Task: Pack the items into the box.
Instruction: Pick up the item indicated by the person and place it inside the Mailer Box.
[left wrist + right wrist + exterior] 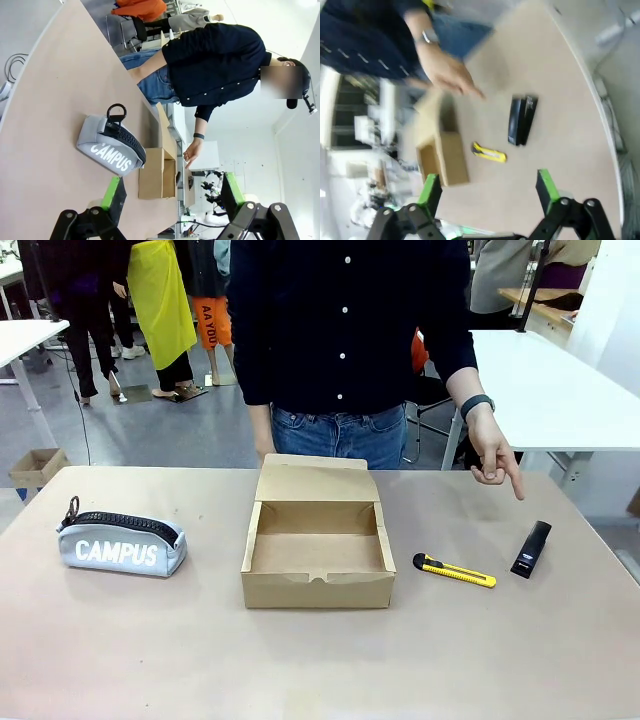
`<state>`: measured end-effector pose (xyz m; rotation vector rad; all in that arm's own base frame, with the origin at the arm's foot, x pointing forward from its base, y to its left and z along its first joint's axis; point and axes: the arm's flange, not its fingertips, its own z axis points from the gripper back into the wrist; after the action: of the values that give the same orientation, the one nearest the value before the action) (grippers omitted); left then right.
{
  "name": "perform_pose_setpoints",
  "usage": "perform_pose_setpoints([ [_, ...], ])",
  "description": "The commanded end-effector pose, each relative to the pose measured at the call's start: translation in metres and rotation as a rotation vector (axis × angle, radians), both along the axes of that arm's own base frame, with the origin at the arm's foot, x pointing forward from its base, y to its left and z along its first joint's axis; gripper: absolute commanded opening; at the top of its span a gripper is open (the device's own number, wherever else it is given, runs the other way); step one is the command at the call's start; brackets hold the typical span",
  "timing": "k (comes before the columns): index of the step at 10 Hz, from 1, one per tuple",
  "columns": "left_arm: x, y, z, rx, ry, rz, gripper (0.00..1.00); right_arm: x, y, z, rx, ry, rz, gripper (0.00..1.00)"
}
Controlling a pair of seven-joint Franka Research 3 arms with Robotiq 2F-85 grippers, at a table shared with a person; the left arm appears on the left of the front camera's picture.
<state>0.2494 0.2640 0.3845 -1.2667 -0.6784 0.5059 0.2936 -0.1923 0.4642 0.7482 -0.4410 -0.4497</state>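
The brown cardboard box [317, 550] stands open at the table's middle, lid flap back toward the person. The grey-blue "CAMPUS" pouch [122, 545] lies to its left. The yellow-and-black utility knife [454, 570] and the black stapler [531, 548] lie to its right. The person's hand [496, 458] points down at the stapler. In the left wrist view my left gripper [170, 192] hangs open, above the table, with the pouch [111, 148] and box [157, 179] ahead. My right gripper [490, 192] is open in the blurred right wrist view, with the stapler [522, 120], knife [489, 153] and box [442, 157] ahead.
The person stands at the table's far edge behind the box. A small cardboard box [36, 466] sits on the floor at far left. White tables [560, 390] stand behind at the right. Bare tabletop [320, 660] lies in front of the box.
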Motion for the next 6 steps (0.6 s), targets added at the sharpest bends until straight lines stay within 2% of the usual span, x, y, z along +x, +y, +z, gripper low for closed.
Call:
perform_pose_setpoints([
  [1, -0.001, -0.002, 0.001, -0.002, -0.036, 0.007, 1.00, 0.008, 0.108, -0.033, -0.241, 0.242, 0.222, 1.00],
  [2, -0.001, -0.002, 0.001, -0.002, -0.036, 0.007, 1.00, 0.015, 0.131, -0.043, -0.310, 0.294, 0.287, 1.00],
  [3, -0.001, -0.002, 0.001, -0.002, -0.036, 0.007, 1.00, 0.013, 0.139, -0.047, -0.332, 0.300, 0.314, 1.00],
  [4, -0.001, -0.002, 0.001, -0.002, -0.036, 0.007, 1.00, 0.003, 0.127, -0.037, -0.315, 0.240, 0.275, 1.00],
  [5, -0.001, -0.002, 0.001, -0.002, -0.036, 0.007, 1.00, 0.052, 0.131, -0.023, -0.271, 0.285, 0.266, 1.00],
  [6, -0.001, -0.002, 0.001, -0.002, -0.036, 0.007, 1.00, 0.052, 0.131, -0.023, -0.271, 0.285, 0.266, 1.00],
])
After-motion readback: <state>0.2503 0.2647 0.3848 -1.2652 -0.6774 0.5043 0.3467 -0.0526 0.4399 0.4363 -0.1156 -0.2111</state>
